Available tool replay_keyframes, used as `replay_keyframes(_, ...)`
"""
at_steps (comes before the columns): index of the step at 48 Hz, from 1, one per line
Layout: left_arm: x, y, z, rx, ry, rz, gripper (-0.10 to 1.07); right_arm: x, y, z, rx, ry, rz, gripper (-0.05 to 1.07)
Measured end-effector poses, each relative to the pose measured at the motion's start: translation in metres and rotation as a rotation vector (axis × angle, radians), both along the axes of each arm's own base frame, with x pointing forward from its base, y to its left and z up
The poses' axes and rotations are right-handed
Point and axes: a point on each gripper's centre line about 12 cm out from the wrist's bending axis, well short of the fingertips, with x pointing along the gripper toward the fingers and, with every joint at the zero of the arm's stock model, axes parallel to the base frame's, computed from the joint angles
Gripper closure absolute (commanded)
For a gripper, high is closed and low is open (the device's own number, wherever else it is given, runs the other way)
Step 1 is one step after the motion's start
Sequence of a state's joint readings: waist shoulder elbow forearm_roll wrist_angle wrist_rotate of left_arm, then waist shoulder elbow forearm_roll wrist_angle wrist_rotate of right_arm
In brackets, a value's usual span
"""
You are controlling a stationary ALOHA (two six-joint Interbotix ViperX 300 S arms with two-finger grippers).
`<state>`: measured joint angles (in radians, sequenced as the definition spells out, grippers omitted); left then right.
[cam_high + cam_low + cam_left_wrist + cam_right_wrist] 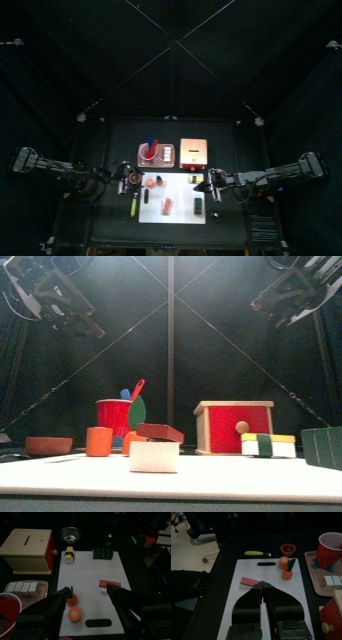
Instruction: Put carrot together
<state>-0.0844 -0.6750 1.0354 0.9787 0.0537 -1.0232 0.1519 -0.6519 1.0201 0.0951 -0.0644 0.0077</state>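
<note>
The carrot lies in two parts on the white cutting mat [90, 587]: a tapering piece with a green top [288, 567] and, apart from it, a short round orange chunk [75, 615]. Both wrist views show the chunk's flat cut face; in the front view it stands as a small orange cylinder [99, 441] beside the red cup [115, 416]. The wrist views also reveal a red-and-white striped block [250, 581] on the mat, a dark handle slot cut through it and a yellow-green stick [254, 553] just off the mat's edge, which the top view barely resolves.

Both arms hang high over the table, one from each side, holding nothing. The left gripper [90, 607] has its jaws spread wide, with the carrot parts between and below them. The right gripper [263, 592] has its jaws nearly together, closed on nothing, above the mat's right edge.

Around stand a wooden box with a red front [234, 426], a brown bowl [48, 445] and a yellow, green and white block [267, 446].
</note>
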Motion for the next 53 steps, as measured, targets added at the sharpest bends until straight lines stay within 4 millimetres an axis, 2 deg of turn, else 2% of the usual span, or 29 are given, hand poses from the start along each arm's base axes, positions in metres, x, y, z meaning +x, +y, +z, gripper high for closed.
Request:
replay_keyframes(21, -0.001, 0.0, 0.002, -0.003, -0.009, -0.002, 0.03, 0.001, 0.001, -0.002, -0.001, 0.008, 0.005, 0.98)
replay_keyframes(29, -0.001, 0.0, 0.002, -0.005, -0.011, -0.005, 0.03, 0.006, 0.001, -0.005, 0.121, 0.043, -0.042, 0.92)
replay_keyframes(33, -0.001, 0.0, 0.002, -0.005, -0.011, -0.005, 0.03, 0.011, 0.001, -0.002, 0.24, 0.061, -0.087, 0.83)
replay_keyframes(38, 0.0, -0.001, 0.002, -0.005, -0.013, -0.008, 0.03, 0.017, 0.001, -0.002, 0.388, 0.113, -0.145, 0.63)
replay_keyframes(46, -0.001, -0.002, 0.003, -0.001, -0.017, -0.016, 0.03, 0.028, 0.007, -0.013, 0.553, 0.25, -0.207, 0.19)
replay_keyframes(50, -0.001, -0.002, 0.003, 0.001, -0.019, -0.017, 0.03, 0.034, 0.01, -0.021, 0.613, 0.325, -0.233, 0.06)
replay_keyframes(53, 0.0, -0.002, 0.003, 0.001, -0.02, -0.018, 0.03, 0.039, 0.013, -0.027, 0.638, 0.384, -0.245, 0.04)
